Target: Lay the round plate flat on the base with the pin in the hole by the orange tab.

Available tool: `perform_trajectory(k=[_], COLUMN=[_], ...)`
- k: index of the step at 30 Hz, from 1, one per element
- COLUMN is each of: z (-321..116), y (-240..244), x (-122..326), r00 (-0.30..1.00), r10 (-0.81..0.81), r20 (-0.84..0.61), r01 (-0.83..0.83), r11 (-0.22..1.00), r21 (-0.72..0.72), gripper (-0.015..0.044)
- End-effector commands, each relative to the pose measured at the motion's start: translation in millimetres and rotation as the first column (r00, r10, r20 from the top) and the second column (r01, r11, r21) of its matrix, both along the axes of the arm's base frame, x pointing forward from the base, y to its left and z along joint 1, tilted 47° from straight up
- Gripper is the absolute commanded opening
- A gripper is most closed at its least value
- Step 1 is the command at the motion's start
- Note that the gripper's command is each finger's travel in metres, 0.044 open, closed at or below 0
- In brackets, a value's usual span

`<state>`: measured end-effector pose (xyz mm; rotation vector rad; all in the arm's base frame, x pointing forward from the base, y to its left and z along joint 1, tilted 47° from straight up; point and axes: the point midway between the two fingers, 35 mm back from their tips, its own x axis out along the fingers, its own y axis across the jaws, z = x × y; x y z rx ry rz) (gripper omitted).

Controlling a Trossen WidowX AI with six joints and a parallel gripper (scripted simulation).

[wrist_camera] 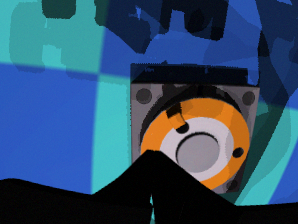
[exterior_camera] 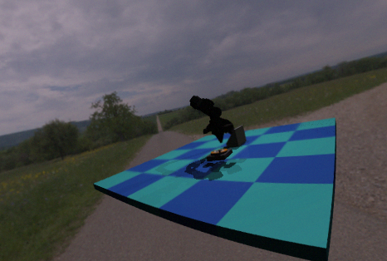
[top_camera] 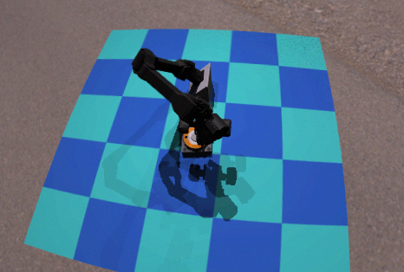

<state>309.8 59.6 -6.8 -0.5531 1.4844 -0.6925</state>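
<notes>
Pincer (wrist_camera: pixel 152 211) pressed fully shut, gripping nothing, tips meeting in a single dark wedge at 6 o'clock of the wrist view. Poised just above the near rim of the plate (wrist_camera: pixel 197 141), though contact or a small gap cannot be told from these angles.

Plate lying on the grey base (wrist_camera: pixel 141 111), ringed around the pale post (wrist_camera: pixel 197 151) at its centre. Dark notch at about 11 o'clock on the orange ring, possibly the tab with its hole; too blurred to say for certain. Small dark hole at roughly 3 o'clock on the orange ring. Pin not clearly picked out anywhere; likely hidden beneath the plate.

From above, arm (top_camera: pixel 173 87) folded over the base, which sits near the middle of the checkered table (top_camera: pixel 303 142), with the plate mostly covered by the wrist.

Risks from here:
- Pushing down rather than sideways: plate wedged harder onto the pin, no turn at all.
- Shut tips slipping off the smooth rim during a nudge, skating onto the base instead.
- Turning the wrong way round, or overshooting, so the hole sails past the pin.
- Pulling away at a slant after seating, dragging the plate back up the post.
</notes>
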Motion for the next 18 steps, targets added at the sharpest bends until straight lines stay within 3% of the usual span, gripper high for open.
perform_trajectory(k=[1, 9, 18], z=[-2, -29, -27], y=[-4, -34, -38], x=[3, 1, 7], r00=[1.000, 1.000, 1.000], r10=[-0.001, -0.001, -0.001], r20=[0.013, 0.013, 0.013], r01=[0.001, 0.001, 0.001], r11=[1.000, 1.000, 1.000], r21=[-0.007, -0.009, -0.010], gripper=[0.0000, 0.0000, 0.0000])
